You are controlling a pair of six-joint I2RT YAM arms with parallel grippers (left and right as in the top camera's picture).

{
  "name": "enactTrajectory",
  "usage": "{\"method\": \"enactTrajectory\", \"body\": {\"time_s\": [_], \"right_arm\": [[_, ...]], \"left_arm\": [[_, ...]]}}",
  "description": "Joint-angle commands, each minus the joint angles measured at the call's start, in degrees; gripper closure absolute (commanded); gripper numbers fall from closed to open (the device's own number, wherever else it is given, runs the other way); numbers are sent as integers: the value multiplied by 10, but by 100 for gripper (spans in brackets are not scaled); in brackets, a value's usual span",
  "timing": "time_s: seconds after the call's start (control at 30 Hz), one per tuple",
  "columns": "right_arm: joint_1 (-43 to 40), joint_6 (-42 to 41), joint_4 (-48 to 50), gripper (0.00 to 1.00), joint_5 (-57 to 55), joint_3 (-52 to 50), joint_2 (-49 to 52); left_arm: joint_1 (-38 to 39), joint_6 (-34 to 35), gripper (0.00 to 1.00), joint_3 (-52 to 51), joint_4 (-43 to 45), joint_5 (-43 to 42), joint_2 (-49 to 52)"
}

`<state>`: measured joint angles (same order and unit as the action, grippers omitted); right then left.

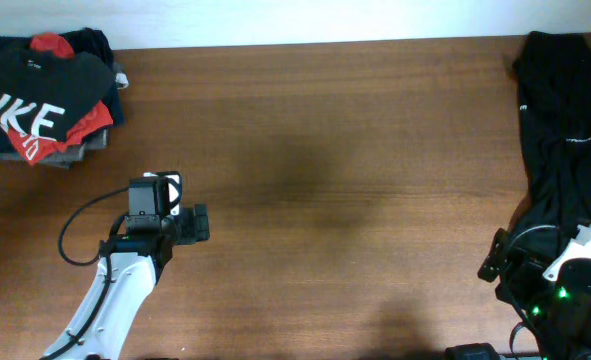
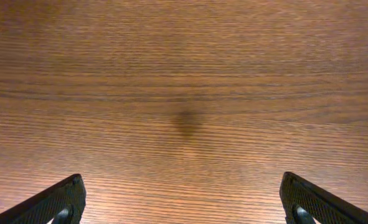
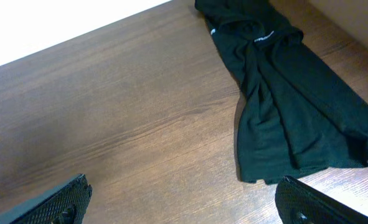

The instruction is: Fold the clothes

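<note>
Brown wooden table (image 1: 355, 150) fills every view. On it sits a pile of folded clothes (image 1: 45, 95), with a dark top (image 1: 35, 75) bearing big white letters uppermost and what looks like a red shirt (image 1: 93, 122) under it. Near the pile, on the robot's side of it, the left gripper (image 2: 182, 183) hangs wide open and empty. Well apart from the pile, a loose black shirt (image 1: 560, 120) lies rumpled. The right gripper (image 3: 182, 185) is just beside it, spread wide, holding nothing.
</note>
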<state>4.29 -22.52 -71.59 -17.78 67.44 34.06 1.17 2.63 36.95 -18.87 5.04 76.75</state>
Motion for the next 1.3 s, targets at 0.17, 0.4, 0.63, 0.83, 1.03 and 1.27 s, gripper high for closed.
{"method": "enactTrajectory", "body": {"time_s": [0.17,0.4,0.63,0.83,1.03,1.27], "right_arm": [[2,-5,7,1,-22,-2,-3],[2,-5,7,1,-22,-2,-3],[2,-5,7,1,-22,-2,-3],[2,-5,5,1,-22,-2,-3],[2,-5,-4,1,-22,-2,-3],[-3,-2,24,1,-22,-56,-18]], "left_arm": [[1,3,1,2,1,23,2],[1,3,1,2,1,23,2],[1,3,1,2,1,23,2],[1,3,1,2,1,23,2],[1,3,1,2,1,23,2],[1,3,1,2,1,23,2]]}}
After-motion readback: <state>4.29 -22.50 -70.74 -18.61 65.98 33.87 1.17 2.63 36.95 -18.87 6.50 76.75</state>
